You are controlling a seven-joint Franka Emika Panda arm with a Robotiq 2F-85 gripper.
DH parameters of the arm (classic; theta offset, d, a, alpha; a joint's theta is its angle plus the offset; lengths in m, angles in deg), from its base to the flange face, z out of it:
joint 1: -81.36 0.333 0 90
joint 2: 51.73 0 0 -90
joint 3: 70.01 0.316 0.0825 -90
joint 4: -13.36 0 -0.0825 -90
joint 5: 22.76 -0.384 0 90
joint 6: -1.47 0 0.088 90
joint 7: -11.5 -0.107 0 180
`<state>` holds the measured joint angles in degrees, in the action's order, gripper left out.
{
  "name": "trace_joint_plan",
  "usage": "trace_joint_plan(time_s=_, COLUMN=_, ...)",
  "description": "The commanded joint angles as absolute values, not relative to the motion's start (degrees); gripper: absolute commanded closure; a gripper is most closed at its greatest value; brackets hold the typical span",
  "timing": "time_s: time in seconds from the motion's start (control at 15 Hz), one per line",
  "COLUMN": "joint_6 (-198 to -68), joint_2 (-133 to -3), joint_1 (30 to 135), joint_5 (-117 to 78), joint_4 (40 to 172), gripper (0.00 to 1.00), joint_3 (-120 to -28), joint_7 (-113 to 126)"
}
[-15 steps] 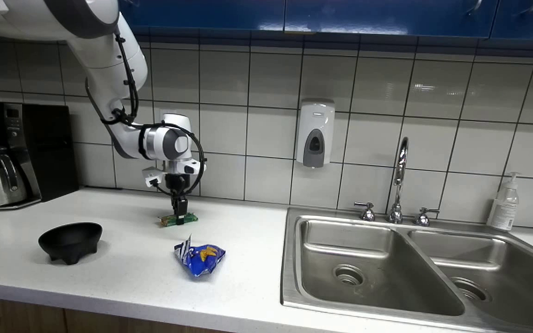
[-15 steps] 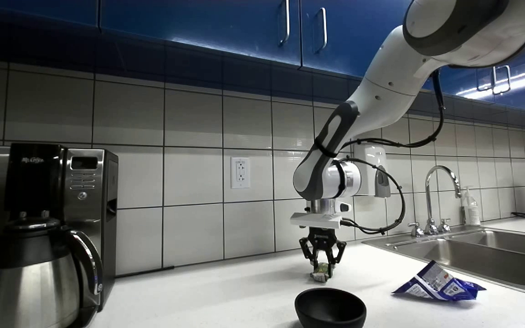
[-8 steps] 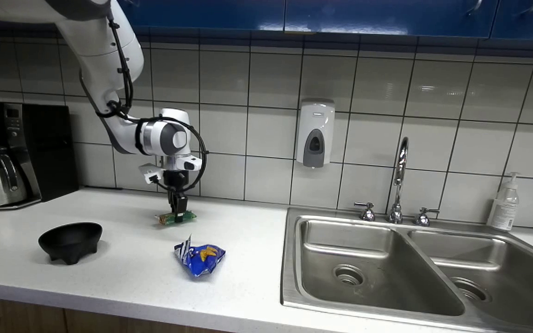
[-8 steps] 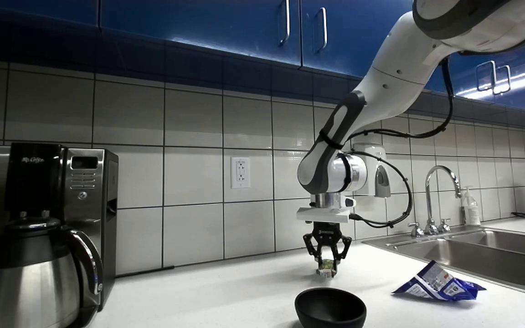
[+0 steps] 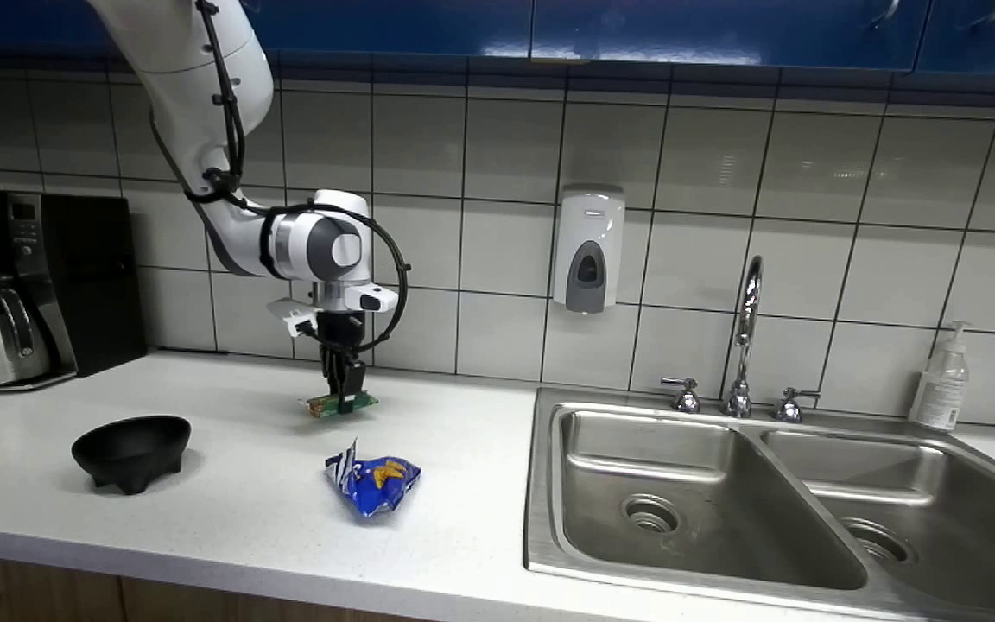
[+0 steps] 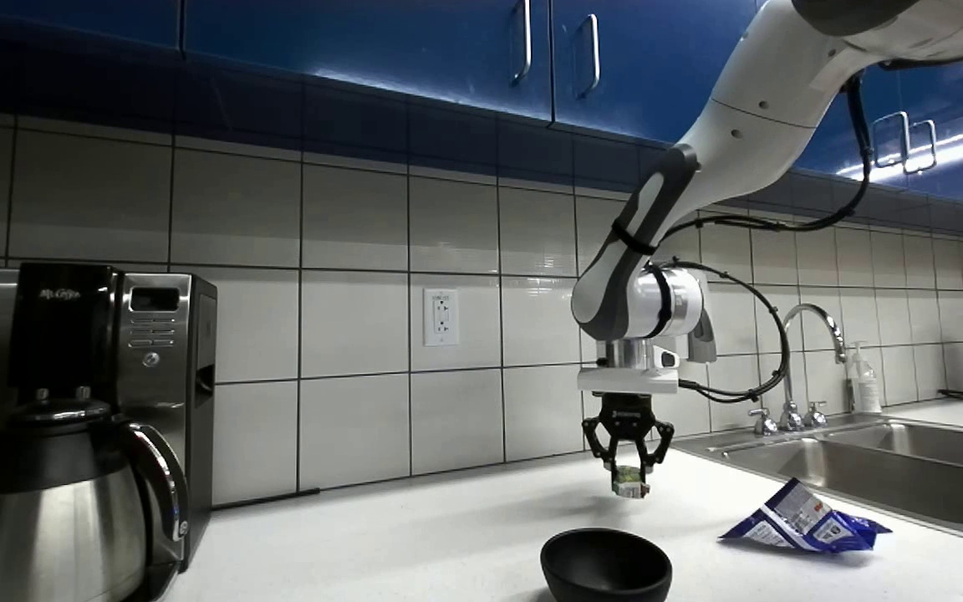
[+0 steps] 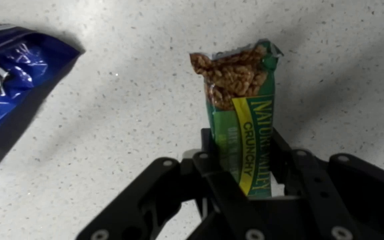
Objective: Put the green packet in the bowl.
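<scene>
While the black bowl stands upright on the counter, the hand has its fingers clamped on the green packet, one per side. Pkt's just above the counter, outside the bowl & well apart from it. In an exterior view it's gripped approx. midway, both ends sticking out past the fingers. Wrist view: it reads NATURE VALLEY, CRUNCHY; near end's hidden by the hand. Blue packet lies crumpled on the counter, near the green one, apart from it & from the bowl. Past it, sink w/ tap set in the counter; pump bottle stands near the sink's back rim. Soap dispenser is up on the tiled wall, btwn the hand & the tap in an exterior view. Coffee maker w/ its jug sits on the counter, well apart from the sink; wall outlet is btwn it & the hand in an exterior view, blue cabinets overhead.
</scene>
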<state>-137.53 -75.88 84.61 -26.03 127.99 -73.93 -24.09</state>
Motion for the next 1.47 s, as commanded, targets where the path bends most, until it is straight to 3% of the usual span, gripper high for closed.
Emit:
trace_joint_plan(time_s=0.0, joint_6=-135.7, joint_2=-71.6, joint_1=83.3, joint_5=-27.6, joint_4=131.9, gripper=0.84, joint_3=-73.8, joint_7=-19.1)
trace_joint_plan(time_s=1.4, joint_6=-141.7, joint_2=-50.4, joint_1=86.1, joint_5=-24.9, joint_4=152.8, gripper=0.84, joint_3=-70.1, joint_7=-21.7)
